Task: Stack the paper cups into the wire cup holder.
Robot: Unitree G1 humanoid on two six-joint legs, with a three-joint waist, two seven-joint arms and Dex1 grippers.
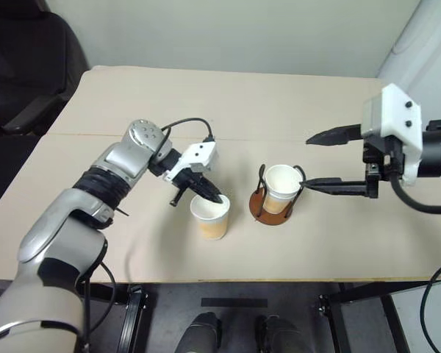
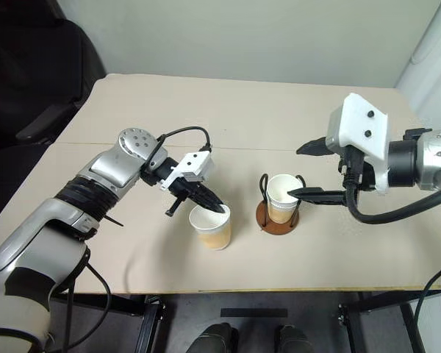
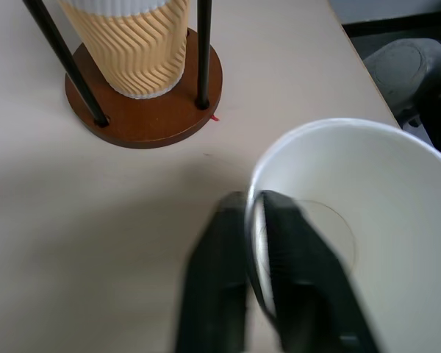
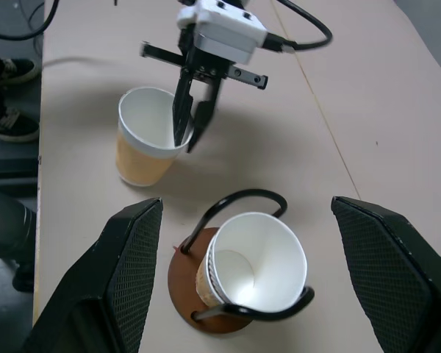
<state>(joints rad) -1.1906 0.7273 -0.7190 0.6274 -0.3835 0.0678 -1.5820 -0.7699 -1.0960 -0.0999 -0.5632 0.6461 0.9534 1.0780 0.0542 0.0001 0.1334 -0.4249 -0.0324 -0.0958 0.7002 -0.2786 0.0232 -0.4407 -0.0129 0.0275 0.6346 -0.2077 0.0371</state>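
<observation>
On cup (image 1: 210,217) rim, left claw (image 1: 212,197) pinched.

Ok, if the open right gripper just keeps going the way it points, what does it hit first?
Probably the stacked paper cups in the wire cup holder: the right gripper has its fingers spread to either side of them, so the cup rim would likely meet it first. Depth is unclear.

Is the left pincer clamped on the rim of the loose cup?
Yes, the left pincer pinches the loose cup's rim, one finger inside, one outside.
</observation>
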